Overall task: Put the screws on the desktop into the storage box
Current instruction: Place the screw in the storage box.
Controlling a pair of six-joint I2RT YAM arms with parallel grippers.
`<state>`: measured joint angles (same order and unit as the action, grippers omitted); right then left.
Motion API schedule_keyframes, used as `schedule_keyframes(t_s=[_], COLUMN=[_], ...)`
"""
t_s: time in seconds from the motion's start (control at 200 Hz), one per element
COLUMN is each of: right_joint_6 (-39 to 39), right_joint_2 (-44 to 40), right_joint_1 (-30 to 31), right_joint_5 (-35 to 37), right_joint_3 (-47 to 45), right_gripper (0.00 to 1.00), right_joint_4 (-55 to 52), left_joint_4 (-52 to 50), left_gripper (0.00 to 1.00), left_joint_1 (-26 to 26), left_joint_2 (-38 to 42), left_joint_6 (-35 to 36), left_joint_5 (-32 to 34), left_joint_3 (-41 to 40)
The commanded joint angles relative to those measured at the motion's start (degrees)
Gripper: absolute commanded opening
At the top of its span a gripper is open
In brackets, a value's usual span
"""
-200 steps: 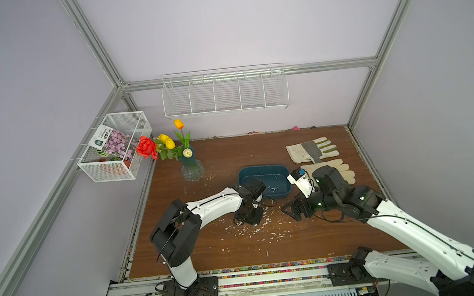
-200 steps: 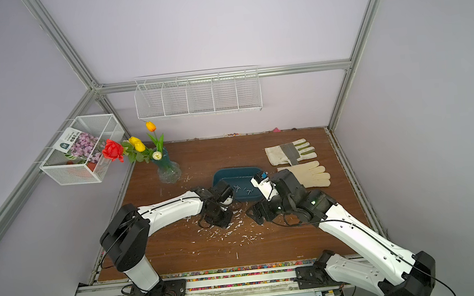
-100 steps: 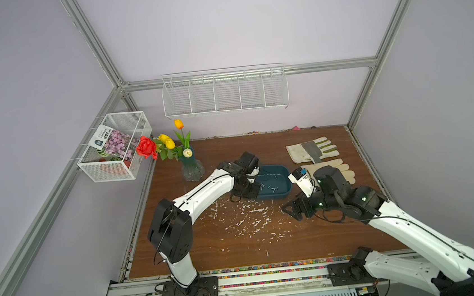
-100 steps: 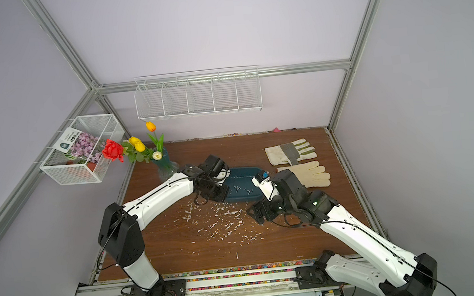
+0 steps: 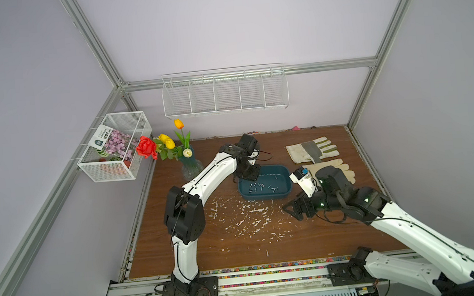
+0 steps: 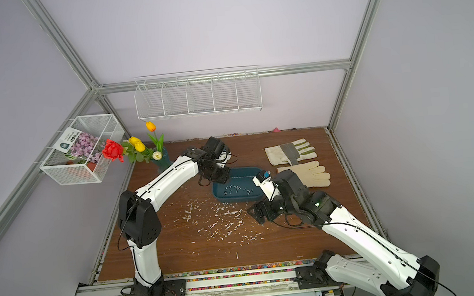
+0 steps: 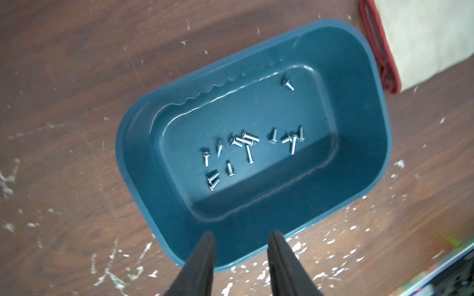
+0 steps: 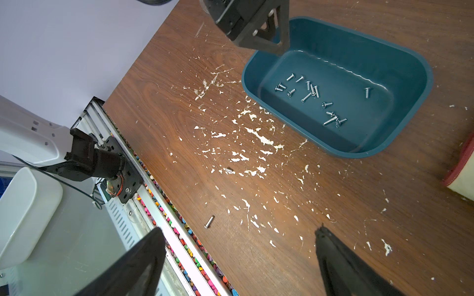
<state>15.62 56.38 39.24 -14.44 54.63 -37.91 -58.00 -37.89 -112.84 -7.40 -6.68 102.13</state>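
Left end effector (image 7: 241,234) is seen above the storage box (image 7: 138,153), at the end nearer the flower vase (image 5: 190,166); its jaws are parted narrowly and nothing is held between them. Right end effector (image 8: 238,229) is held over the bench (image 5: 311,244) near the box's front corner on the glove side, jaws spread wide, nothing gripped. Counted: one box, with about fourteen screws (image 7: 248,153) lying flat on its floor, pointed every which way. Most are bunched mid-floor; one is set apart toward the glove end. The box's long axis is laid roughly parallel to the front rail. Two loose screws (image 8: 209,221) are noted on the bench; the one nearest the rail is laid front to back in both top views. Two gloves (image 5: 312,153) are laid side by side near the box's right end.
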Motion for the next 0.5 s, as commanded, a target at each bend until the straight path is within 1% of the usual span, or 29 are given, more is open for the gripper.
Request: schedule_keyframes(t_s=[0.0,0.07,0.155,0.245,0.29,0.41,0.495], right_joint_6=[0.3,0.4,0.3,0.0,0.0,0.7,1.8], right_joint_2=[0.2,0.7,2.1,4.5,5.7,8.2,10.1], right_joint_1=[-0.1,-0.1,0.2,3.1,4.7,8.1,9.8], right_joint_5=[0.9,1.3,1.3,4.6,6.4,9.0,10.3], right_joint_3=[-0.9,-1.0,-1.2,-0.2,0.2,0.7,1.1], right_gripper=[0.94,0.94,0.94,0.93,0.92,0.9,0.87], right_joint_4=[0.3,0.3,0.1,-1.9,-2.5,-2.5,-2.4], left_joint_4=[-1.0,-0.8,-0.2,1.4,2.6,5.4,6.5], left_gripper=[0.41,0.4,0.4,0.41,0.44,0.6,0.77], left_joint_1=[0.1,0.1,0.3,0.8,1.3,2.4,2.6], left_joint_2=[1.3,2.7,5.4,9.5,11.8,18.5,23.2], left_joint_6=[0.9,1.0,1.0,0.6,0.3,-0.7,-0.9], left_joint_5=[0.2,-0.2,-1.1,-1.9,-2.9,-5.8,-7.3], left_joint_3=[0.3,-1.2,-4.7,-10.8,-14.1,-22.4,-26.8])
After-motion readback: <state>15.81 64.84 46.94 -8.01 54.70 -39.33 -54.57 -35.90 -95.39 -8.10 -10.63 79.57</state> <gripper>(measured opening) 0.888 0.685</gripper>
